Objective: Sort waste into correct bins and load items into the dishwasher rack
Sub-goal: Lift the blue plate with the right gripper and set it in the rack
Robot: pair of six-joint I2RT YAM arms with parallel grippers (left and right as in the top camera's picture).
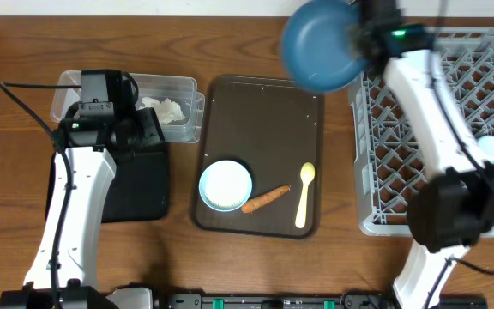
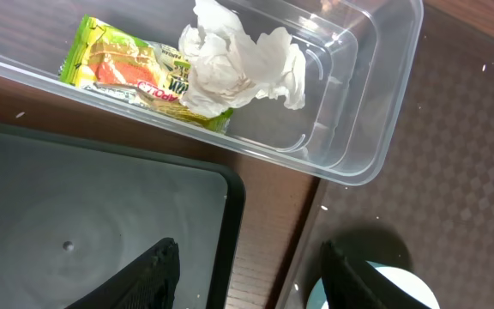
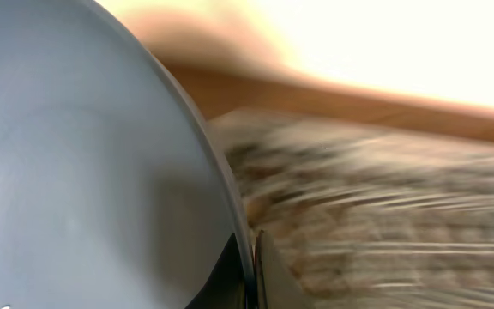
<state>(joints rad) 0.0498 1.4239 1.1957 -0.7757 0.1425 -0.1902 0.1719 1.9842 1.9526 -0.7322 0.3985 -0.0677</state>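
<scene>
My right gripper (image 1: 363,39) is shut on the rim of the dark blue plate (image 1: 318,45), held in the air at the grey rack's (image 1: 436,172) far left corner; the right wrist view shows the jaws (image 3: 253,273) pinching the plate (image 3: 75,172). My left gripper (image 2: 247,279) is open and empty over the edge of the black tray (image 1: 140,184) (image 2: 84,223). The clear tub (image 1: 183,90) (image 2: 358,103) holds the white tissue (image 1: 168,110) (image 2: 243,64) and the yellow-green wrapper (image 2: 123,64). The bowl (image 1: 225,184), carrot stick (image 1: 266,198) and yellow spoon (image 1: 304,196) lie on the brown tray (image 1: 264,112).
A light blue cup (image 1: 491,148) and a pale item beside it sit in the rack at the right, partly behind my right arm. Wooden tabletop (image 1: 15,172) lies left of the black tray.
</scene>
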